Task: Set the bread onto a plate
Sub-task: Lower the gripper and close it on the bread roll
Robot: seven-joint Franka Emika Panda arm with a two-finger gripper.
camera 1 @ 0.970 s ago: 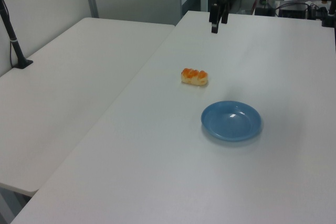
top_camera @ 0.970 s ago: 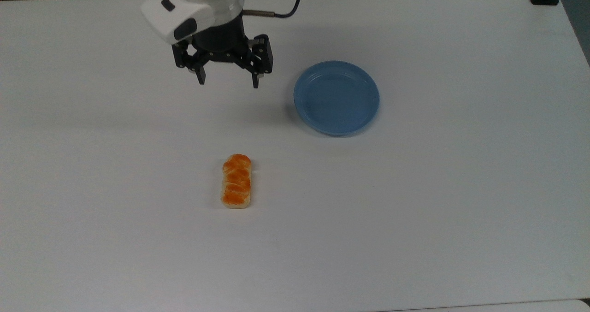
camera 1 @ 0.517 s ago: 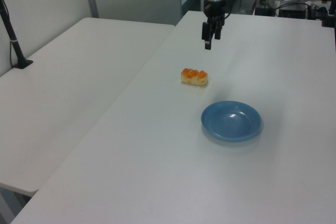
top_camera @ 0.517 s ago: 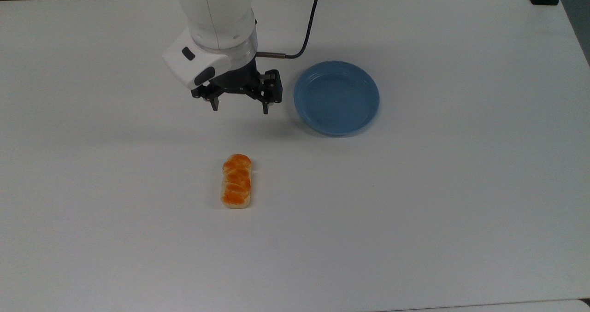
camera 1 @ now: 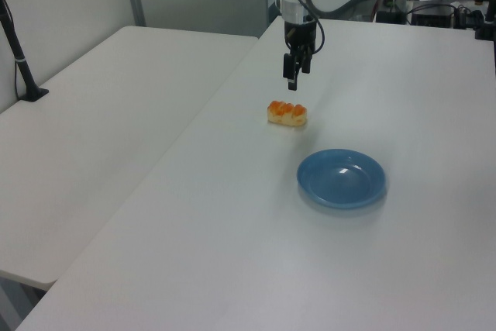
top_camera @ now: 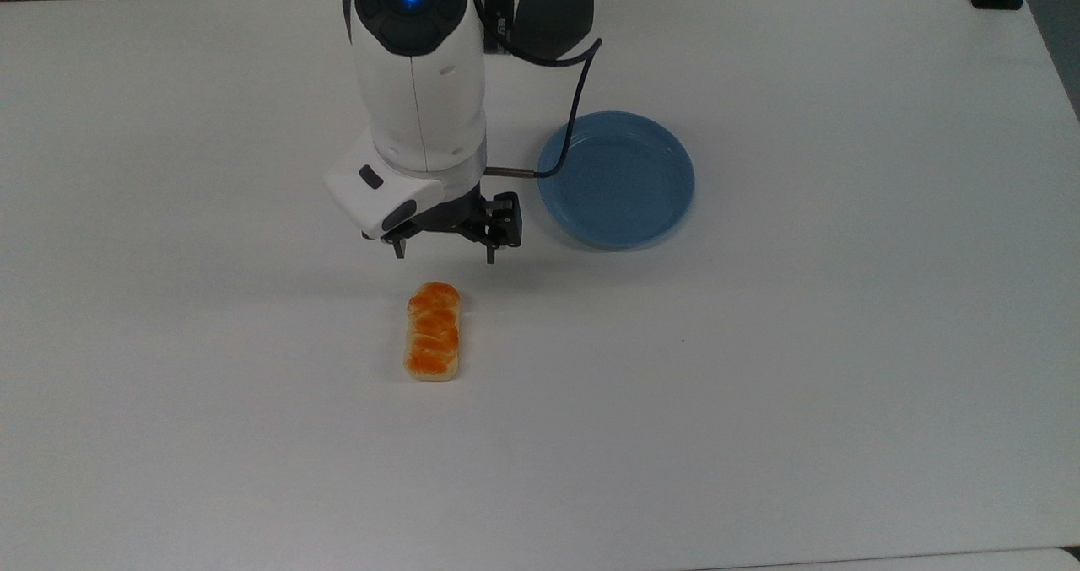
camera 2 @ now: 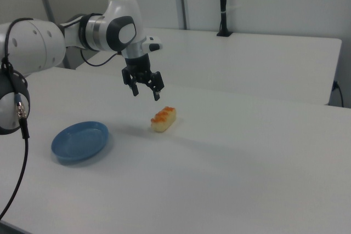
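The bread, an orange-topped oblong loaf, lies alone on the white table. My gripper hangs open and empty in the air, just beyond the loaf's far end in the top view, fingers pointing down. The round light-blue plate sits empty, to the gripper's right in the top view and apart from the bread.
A second white table adjoins on the left view's left, with a black post clamped to it. A black cable runs from the wrist over the plate's edge. Equipment stands behind the table.
The arm has swung forward and down from the table's far side, bringing the open gripper close to the bread's far end. Bread and plate have not moved.
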